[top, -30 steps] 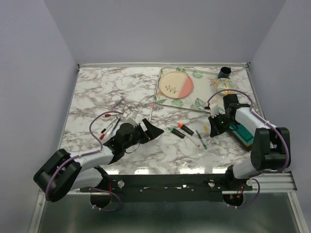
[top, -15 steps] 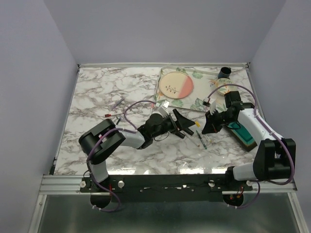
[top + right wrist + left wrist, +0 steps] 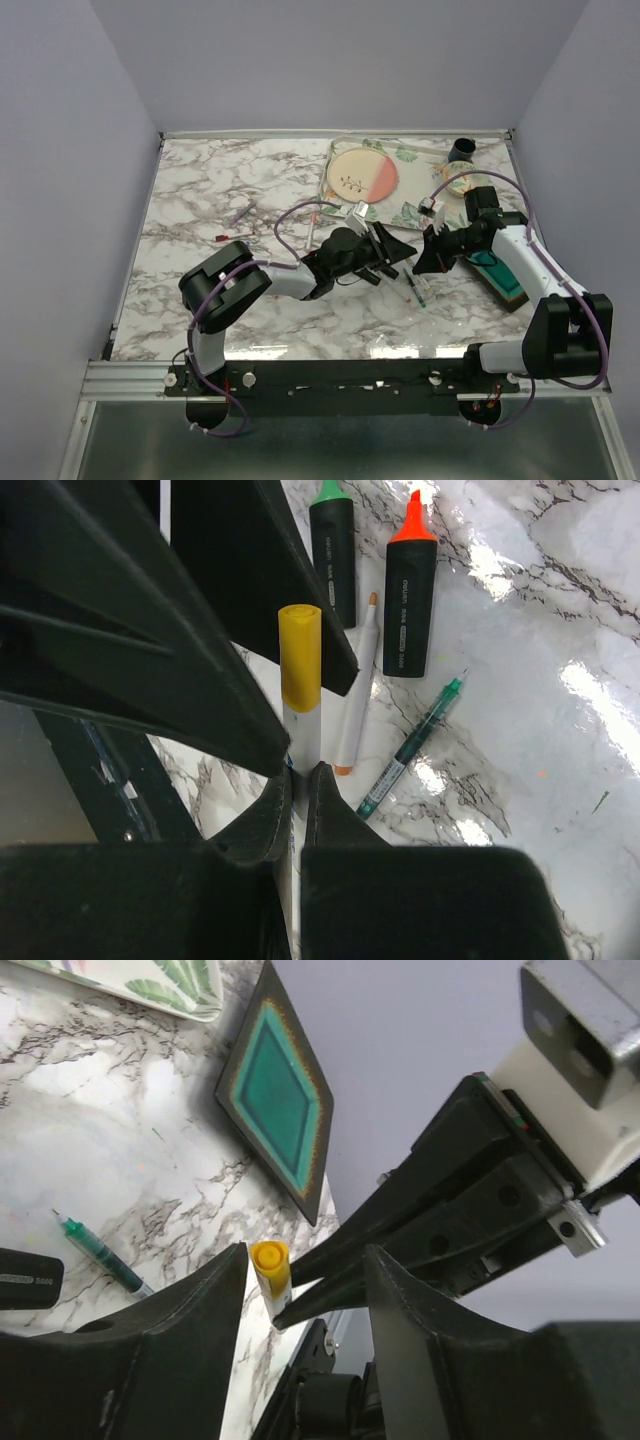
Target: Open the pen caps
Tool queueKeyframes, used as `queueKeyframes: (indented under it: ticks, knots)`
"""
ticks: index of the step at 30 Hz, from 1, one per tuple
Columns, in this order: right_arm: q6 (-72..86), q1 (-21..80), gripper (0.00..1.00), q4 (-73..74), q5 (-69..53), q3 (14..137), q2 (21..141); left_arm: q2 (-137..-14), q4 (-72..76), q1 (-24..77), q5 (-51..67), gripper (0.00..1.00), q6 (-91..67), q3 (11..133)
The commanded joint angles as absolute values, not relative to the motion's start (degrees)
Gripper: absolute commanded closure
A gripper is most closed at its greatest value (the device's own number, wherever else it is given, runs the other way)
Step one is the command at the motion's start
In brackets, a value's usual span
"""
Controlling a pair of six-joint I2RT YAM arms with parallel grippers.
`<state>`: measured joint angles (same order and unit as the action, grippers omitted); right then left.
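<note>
Clamping a white pen barrel [image 3: 304, 736] in the right gripper [image 3: 297, 780]. Straddling its small yellow plastic cap [image 3: 300, 655] with left gripper [image 3: 301, 1260] agape.

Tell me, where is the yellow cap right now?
In the right wrist view the yellow cap tops a white pen pinched by the right gripper, held above the table between the left gripper's open fingers.

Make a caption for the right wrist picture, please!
Right claw holds a yellow-capped pen inside the open left claw, highlighters lying beyond.
</note>
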<state>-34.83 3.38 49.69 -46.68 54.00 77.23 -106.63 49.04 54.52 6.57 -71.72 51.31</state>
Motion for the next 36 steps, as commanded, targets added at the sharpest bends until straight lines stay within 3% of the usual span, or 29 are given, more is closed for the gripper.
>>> queueKeyframes:
  ticks: [1,7,8,10,11,14,15,16,18,22,25,26,27,31,36]
  knots:
    - [-35.5,3.7,0.99,51.3,-49.4,55.5,75.8,-107.3,41.9,55.5,2.5,0.5,-68.8,54.6]
    - [-35.2,3.7,0.99,51.2,-49.5,55.5,75.7,-106.3,36.7,56.2,0.4,0.65,-65.8,56.8]
    - [-35.2,3.7,0.99,51.2,-49.6,55.5,75.7,-106.3,36.5,56.2,0.4,0.75,-65.7,57.0]
    - [-34.9,3.7,0.99,50.9,-49.7,55.5,75.6,-106.3,36.0,56.2,0.9,0.84,-65.3,57.2]
    - [-34.7,3.6,0.99,50.8,-49.6,55.5,75.6,-106.1,35.7,56.2,0.9,0.98,-65.0,57.2]
    - [-34.4,3.7,0.8,50.5,-49.7,55.5,75.8,-105.1,37.2,56.1,1.3,1.0,-65.2,56.0]
    - [-34.2,3.8,0.68,50.4,-49.6,55.5,75.9,-104.9,38.5,56.1,1.6,1.0,-65.5,55.8]
    - [-34.0,4.0,0.64,50.1,-49.5,55.5,76.1,-104.6,39.3,56.1,2.1,1.0,-66.3,55.5]
    - [-33.8,5.0,0.57,50.0,-49.2,55.5,76.6,-104.5,41.6,56.1,2.5,1.0,-67.7,55.5]
    - [-33.4,6.6,0.55,49.5,-48.7,55.5,77.2,-104.9,44.4,56.1,3.4,1.0,-70.1,56.2]
    - [-33.2,7.4,0.62,49.2,-48.3,55.5,77.5,-104.3,46.0,56.1,3.4,1.0,-71.3,55.6]
    - [-33.3,7.5,0.72,49.4,-48.3,55.5,77.5,-104.0,46.3,55.9,3.0,1.0,-71.5,55.4]
    - [-33.4,7.6,0.97,49.4,-48.2,55.5,77.4,-103.0,45.6,55.8,2.6,1.0,-71.3,54.8]
    - [-33.5,8.3,1.0,49.1,-46.6,54.8,76.0,-96.9,39.5,52.9,-6.0,1.0,-69.8,50.1]
    - [-34.8,12.4,0.99,50.2,-42.6,54.1,77.0,-86.7,33.0,42.4,-15.4,1.0,-69.8,42.7]
